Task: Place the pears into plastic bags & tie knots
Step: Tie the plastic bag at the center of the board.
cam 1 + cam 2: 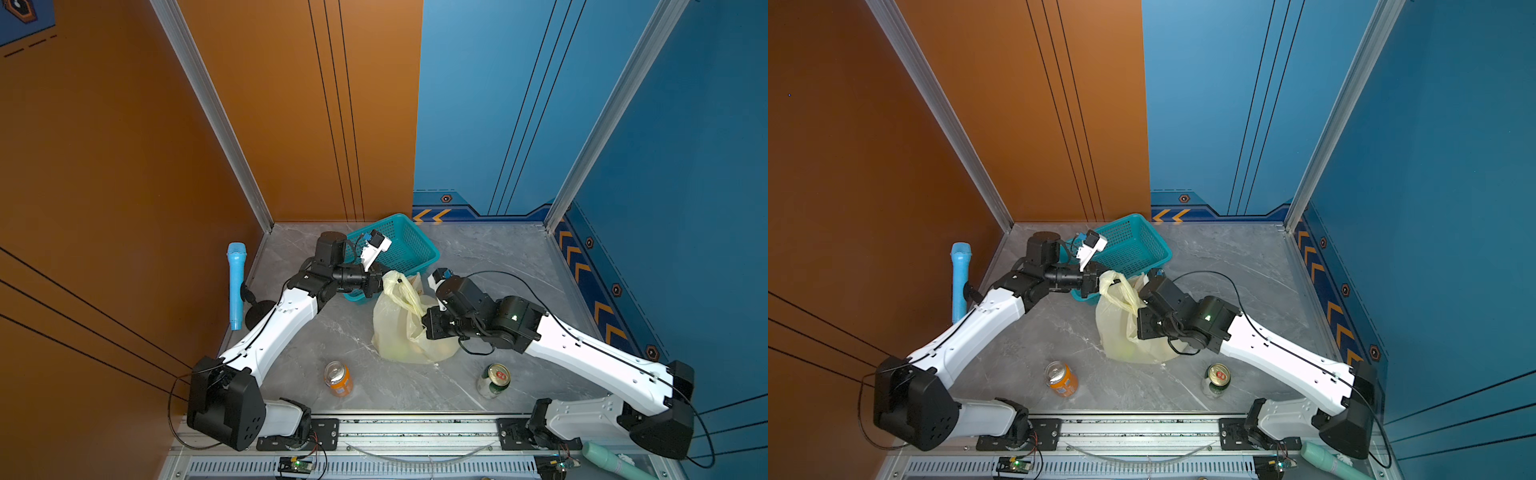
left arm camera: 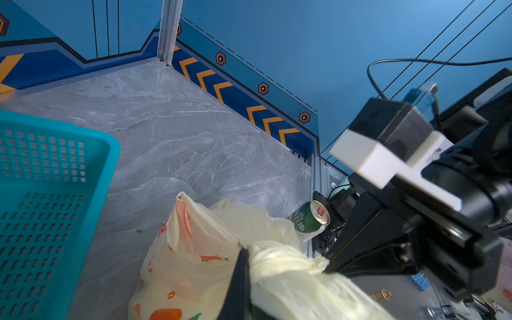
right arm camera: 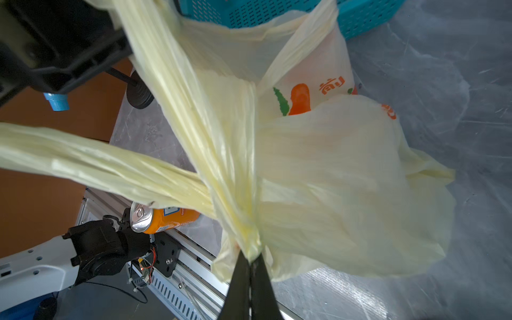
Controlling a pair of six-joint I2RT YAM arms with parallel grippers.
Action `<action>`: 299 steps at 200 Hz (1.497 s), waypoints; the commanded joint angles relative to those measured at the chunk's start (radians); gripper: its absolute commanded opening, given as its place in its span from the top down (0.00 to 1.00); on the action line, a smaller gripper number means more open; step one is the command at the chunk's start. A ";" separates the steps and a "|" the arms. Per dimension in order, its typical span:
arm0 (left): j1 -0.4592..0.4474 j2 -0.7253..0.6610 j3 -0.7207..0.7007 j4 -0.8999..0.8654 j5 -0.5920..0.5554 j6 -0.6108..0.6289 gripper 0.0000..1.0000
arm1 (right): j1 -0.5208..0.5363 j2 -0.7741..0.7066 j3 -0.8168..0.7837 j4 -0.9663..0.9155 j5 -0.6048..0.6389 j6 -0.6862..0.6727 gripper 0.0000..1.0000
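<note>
I have the plastic bag [image 1: 397,332] sitting in the middle of the desk [image 1: 498,266], just in front of the teal basket [image 1: 409,245], which is by the back edge. Low down, through the pale-yellow film, I can make out rounded shapes, the pears [image 1: 444,348], though I cannot count them from here.

My left hand [image 1: 384,284] reaches in from the left edge and is closed on one of the loop handles [image 3: 177,91] at the top of the bag. In the left wrist view one dark finger [image 2: 238,277] presses against the bunched strip. My right hand [image 3: 250,256] is at the bag's right side, lower down. Its jaws are pinched tight on a gathered twist of the bag's plastic, with no gap between them.

In the right wrist view the two handle strips cross one over the other just beyond that pinch, both pulled taut. I cannot tell whether a knot has formed. The orange-red print shows on the side of the bag toward the basket.

An orange can [image 1: 338,379] sits near the front edge, left of centre, and a green can [image 1: 493,380] near the front edge, right of centre, both apart from the bag. A blue microphone [image 1: 236,286] stands at the left edge against the orange wall
</note>
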 commanded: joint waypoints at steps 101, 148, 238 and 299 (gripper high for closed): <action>-0.023 -0.008 0.052 -0.090 -0.077 0.009 1.00 | -0.004 0.187 -0.029 0.139 -0.038 0.055 1.00; -0.071 -0.028 0.080 -0.172 -0.146 0.016 1.00 | -0.037 0.170 -0.088 0.296 0.253 -0.010 1.00; -0.157 -0.065 0.116 -0.200 -0.246 -0.023 1.00 | -0.144 0.167 -0.286 0.727 -0.142 -0.052 1.00; -0.209 -0.086 0.123 -0.200 -0.294 -0.064 1.00 | -0.146 0.190 -0.415 1.126 -0.063 -0.033 1.00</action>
